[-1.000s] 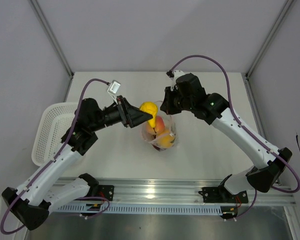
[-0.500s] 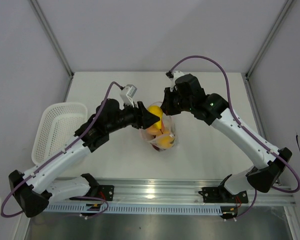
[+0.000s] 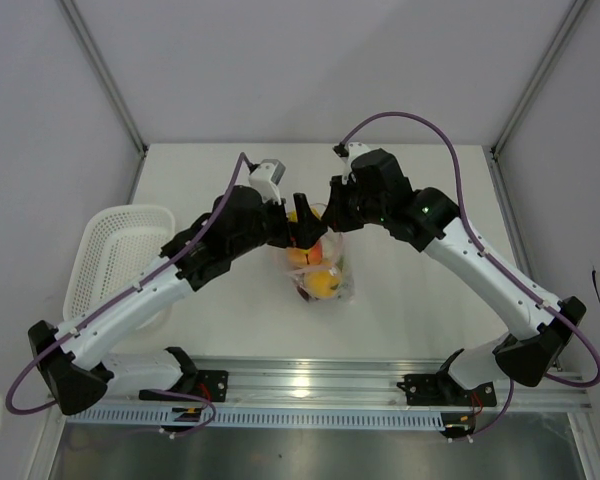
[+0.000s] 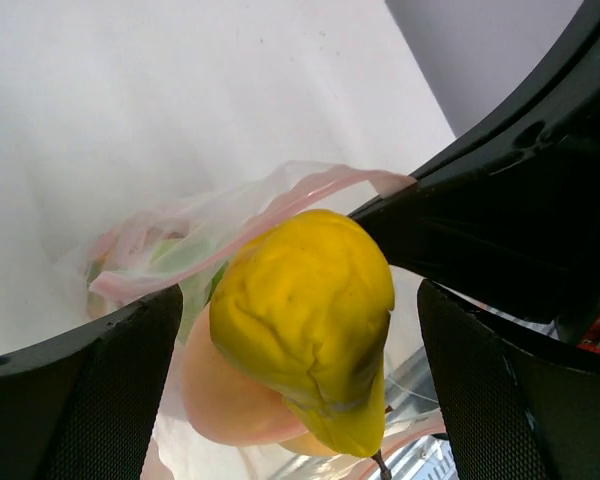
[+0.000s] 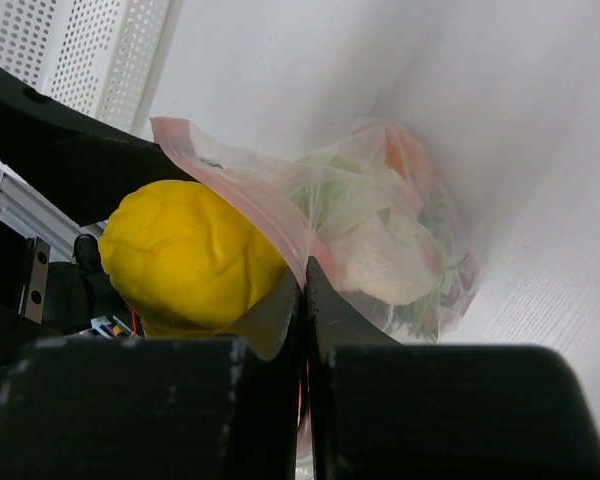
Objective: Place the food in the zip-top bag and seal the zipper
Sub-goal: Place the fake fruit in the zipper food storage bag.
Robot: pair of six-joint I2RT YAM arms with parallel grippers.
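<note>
The clear zip-top bag stands on the table with several food pieces inside. My right gripper is shut on its pinkish-red zipper strip and holds the mouth up; its jaws are pressed together on the film. My left gripper is at the bag's mouth. In the left wrist view its fingers stand apart on either side of a yellow piece, with a gap on each side. The yellow piece rests on a peach-coloured piece inside the zipper rim. A pale green-white leafy piece shows through the film.
The white lattice basket sits at the table's left edge, also in the right wrist view. The two grippers are very close together over the bag. The metal rail runs along the near edge.
My left gripper moved down at the bag's mouth and let go of the yellow piece. Its fingers now stand clear of the piece. The right gripper has stayed put.
</note>
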